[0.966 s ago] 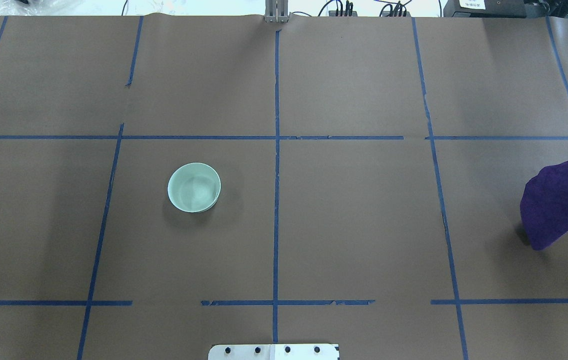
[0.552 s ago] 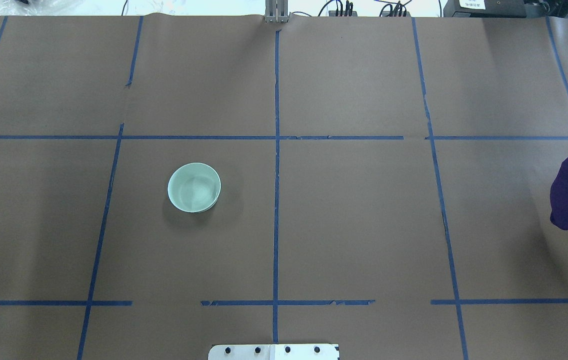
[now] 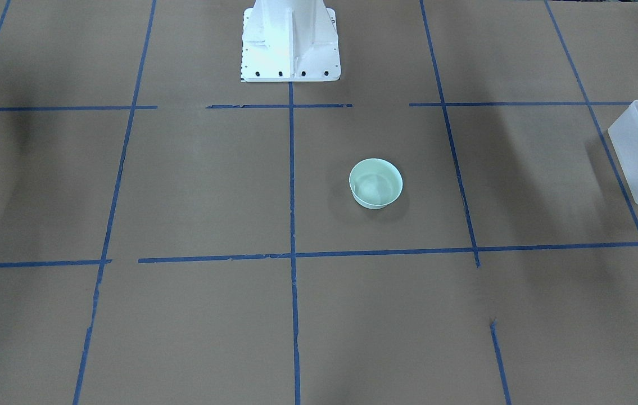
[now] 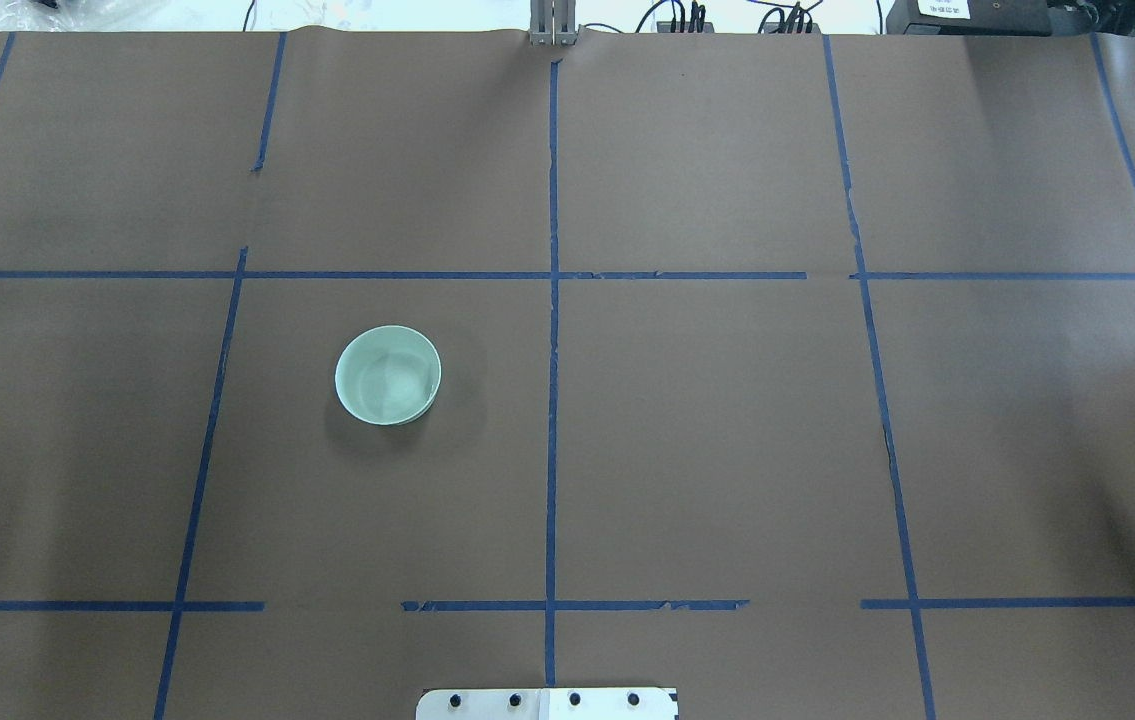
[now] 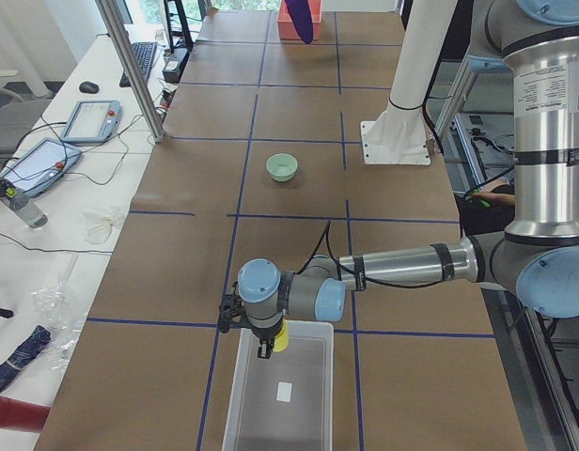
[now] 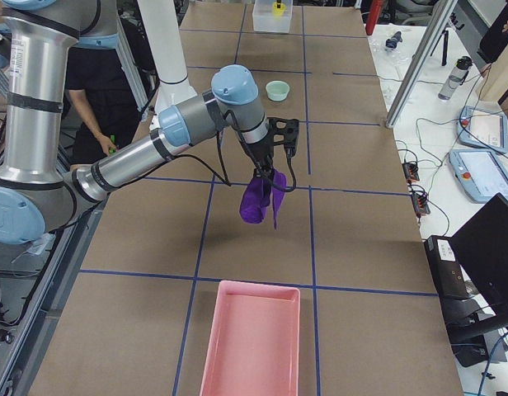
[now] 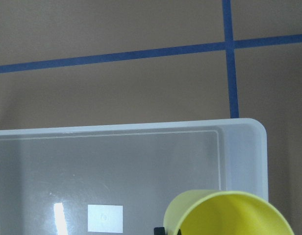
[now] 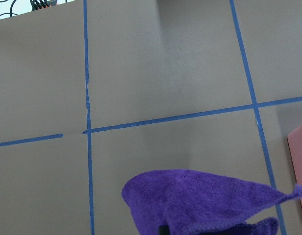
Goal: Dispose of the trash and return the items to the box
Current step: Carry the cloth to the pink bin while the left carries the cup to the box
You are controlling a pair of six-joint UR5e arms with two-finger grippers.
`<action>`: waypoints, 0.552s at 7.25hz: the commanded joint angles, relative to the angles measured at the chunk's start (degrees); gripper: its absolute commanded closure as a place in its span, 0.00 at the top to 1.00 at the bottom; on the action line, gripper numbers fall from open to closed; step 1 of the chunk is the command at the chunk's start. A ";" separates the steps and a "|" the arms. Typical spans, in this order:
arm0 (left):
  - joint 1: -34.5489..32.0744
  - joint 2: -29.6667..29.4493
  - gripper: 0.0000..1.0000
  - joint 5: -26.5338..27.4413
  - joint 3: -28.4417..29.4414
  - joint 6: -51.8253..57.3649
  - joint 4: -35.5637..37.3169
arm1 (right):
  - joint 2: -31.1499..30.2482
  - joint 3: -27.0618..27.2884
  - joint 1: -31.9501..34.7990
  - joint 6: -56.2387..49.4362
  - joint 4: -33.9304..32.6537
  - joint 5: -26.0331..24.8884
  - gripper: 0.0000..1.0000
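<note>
The yellow cup [image 7: 229, 215] is held by the left gripper [image 5: 268, 345] over the box [image 7: 243, 156], at the end of the box that is turned toward the middle of the table [image 4: 727, 450]. In the left wrist view the cup is seen large and close, its mouth turned to the camera, in front of one rounded corner of the box and well above the white label [image 7: 105, 218] on the box floor. Only a dark sliver of a finger is shown there, set against the cup's lower left edge. In the exterior left view the cup is found touching the fingertips on the side toward the robot, just over the box rim. The fingers are closed on the cup's wall, but the width of the gap between them cannot be made out. The purple cloth [image 6: 256, 202] is gripped at its top by the right gripper [image 6: 267, 171] and is hung clear of the table, bunched and drooping below the fingers. How far those fingers are parted is hidden by the fabric. The cloth is carried over bare brown paper, short of the pink tray [image 6: 252, 346] at the table's end on the robot's right. The pale green bowl [image 4: 388, 375] is set upright on the table in front of the robot base [image 3: 289, 39], well apart from both grippers.
</note>
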 commanded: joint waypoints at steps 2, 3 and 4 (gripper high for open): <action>0.69 0.70 0.00 -0.09 4.05 0.11 -5.11 | 0.15 -0.07 4.52 -6.26 -1.52 -0.94 0.00; 0.87 0.70 0.00 -0.09 4.49 0.11 -5.20 | 0.15 -0.16 5.49 -9.07 -1.52 -2.33 0.00; 0.96 0.70 0.00 -0.09 4.58 0.03 -5.20 | 0.15 -0.24 5.93 -9.53 -1.52 -2.44 0.00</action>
